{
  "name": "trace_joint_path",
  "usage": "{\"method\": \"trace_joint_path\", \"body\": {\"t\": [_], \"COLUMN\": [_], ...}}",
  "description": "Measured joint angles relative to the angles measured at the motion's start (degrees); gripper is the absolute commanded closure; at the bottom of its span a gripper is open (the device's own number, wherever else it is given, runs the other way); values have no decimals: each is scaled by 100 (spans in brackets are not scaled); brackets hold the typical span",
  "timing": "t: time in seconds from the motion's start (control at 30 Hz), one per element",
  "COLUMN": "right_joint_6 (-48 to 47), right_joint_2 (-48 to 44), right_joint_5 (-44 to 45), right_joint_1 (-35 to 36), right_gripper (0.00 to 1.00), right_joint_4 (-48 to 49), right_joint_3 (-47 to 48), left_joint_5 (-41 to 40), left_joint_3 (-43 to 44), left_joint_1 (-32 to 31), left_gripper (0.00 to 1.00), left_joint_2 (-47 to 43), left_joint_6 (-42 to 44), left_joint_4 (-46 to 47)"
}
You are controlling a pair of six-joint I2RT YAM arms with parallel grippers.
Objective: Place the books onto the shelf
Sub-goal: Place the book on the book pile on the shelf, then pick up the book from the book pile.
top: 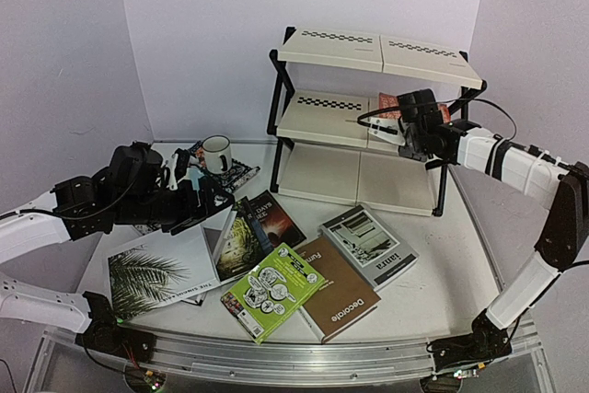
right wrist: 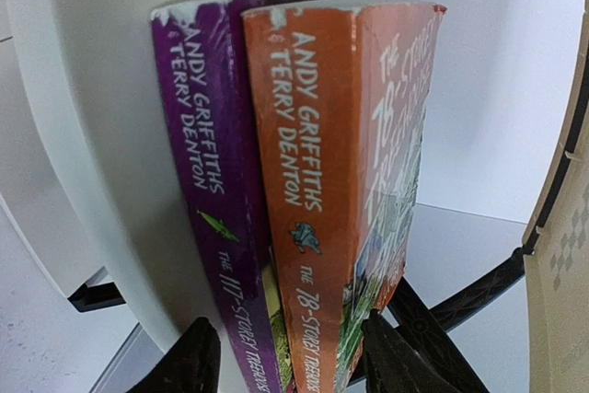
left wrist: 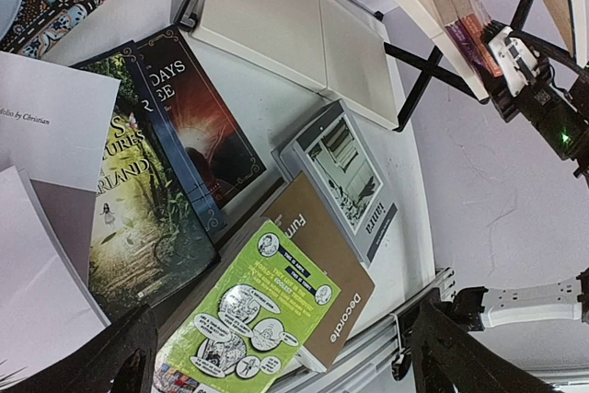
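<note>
Right gripper (right wrist: 287, 349) at the middle tier of the shelf (top: 324, 119), its fingers spread to either side of the spines of two paperbacks, an orange book (right wrist: 322, 135) and a purple book (right wrist: 204, 172), which lie flat on that tier, the orange on top of the purple. Whether the pads press on the pair or stand just clear cannot be told. Left gripper (left wrist: 283, 342) gapes wide and holds nothing, poised above the other books, which lie flat and partly overlapping on the table (top: 433, 287): a green cartoon book (top: 271, 290), brown "Decorate" (top: 348, 306), grey "ianra" (top: 370, 244), a palm-leaf cover (top: 147, 273) and two dark novels (top: 262, 223). The books are judged light, stiff at the spine, and limp and probably slick at the covers. They are best pinched across the thickness near the spine, at an edge raised by overlap.
</note>
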Motion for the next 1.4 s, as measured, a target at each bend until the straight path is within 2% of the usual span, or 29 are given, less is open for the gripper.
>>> {"method": "trace_joint_path", "body": {"t": [0.2, 0.37, 0.53, 0.7, 1.03, 1.2, 1.4], "right_joint_6": [104, 142, 208, 253, 346, 411, 652], "right_joint_2": [-4, -19, -153, -346, -1341, -1790, -1779], "right_joint_5": [35, 64, 104, 287, 622, 650, 627], "right_joint_1": [17, 51, 150, 561, 2576, 4069, 5720], "right_gripper": [69, 72, 55, 51, 45, 44, 39], "right_joint_4": [-97, -197, -239, -266, -305, -390, -421], "right_joint_3": [10, 1, -71, -100, -1145, -1724, -2321], "left_joint_5": [1, 2, 0, 67, 173, 175, 168], "left_joint_3": [0, 0, 0, 0, -4, -7, -39], "left_joint_1": [0, 0, 0, 0, 0, 0, 0], "left_gripper": [3, 3, 3, 3, 3, 3, 2], "left_joint_2": [8, 44, 70, 119, 267, 301, 325], "left_joint_6": [0, 0, 2, 2, 7, 7, 24], "left_joint_4": [0, 1, 2, 6, 19, 84, 114]}}
